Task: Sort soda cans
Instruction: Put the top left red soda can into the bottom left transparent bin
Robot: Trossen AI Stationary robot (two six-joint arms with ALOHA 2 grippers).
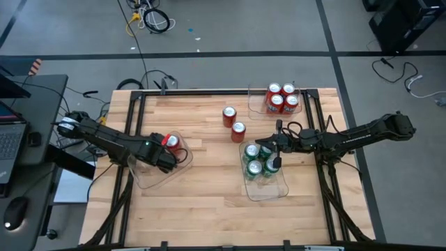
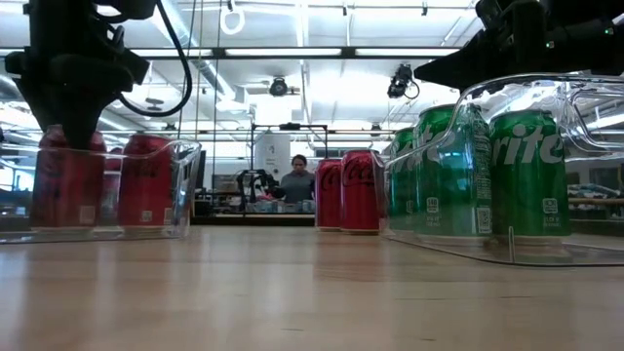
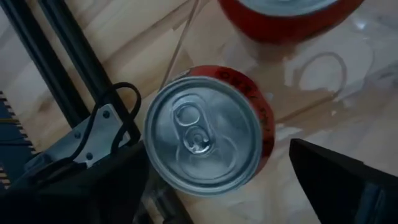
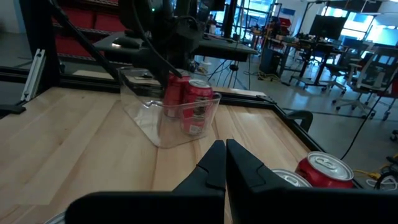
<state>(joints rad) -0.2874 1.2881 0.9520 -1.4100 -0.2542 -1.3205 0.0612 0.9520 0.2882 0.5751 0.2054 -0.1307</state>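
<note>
My left gripper [image 1: 162,159] is inside the clear left bin [image 1: 143,174]. It is open, with its fingers on either side of an upright red can [image 3: 205,130] that stands on the bin floor. A second red can [image 1: 171,141] stands in the same bin. My right gripper [image 4: 225,149] is shut on nothing and hovers over the right bin [image 1: 268,189], which holds several green cans [image 1: 254,167]. Two red cans [image 1: 229,115] [image 1: 238,131] stand on the bare table between the bins. Several more red cans [image 1: 282,99] fill a far bin. My left gripper points down from above, with its fingers level with the red can's silver top [image 3: 199,134]. One finger [image 3: 336,180] stands clear of the can's side. The other finger [image 3: 106,186] is right beside the can, and I cannot tell whether it touches.
The walls of the left bin [image 2: 180,185] stand close around my left gripper. The table frame's black rails [image 1: 136,118] run under both arms. Free wood lies along the near edge [image 1: 209,216]. A person [image 2: 297,180] sits far behind the table.
</note>
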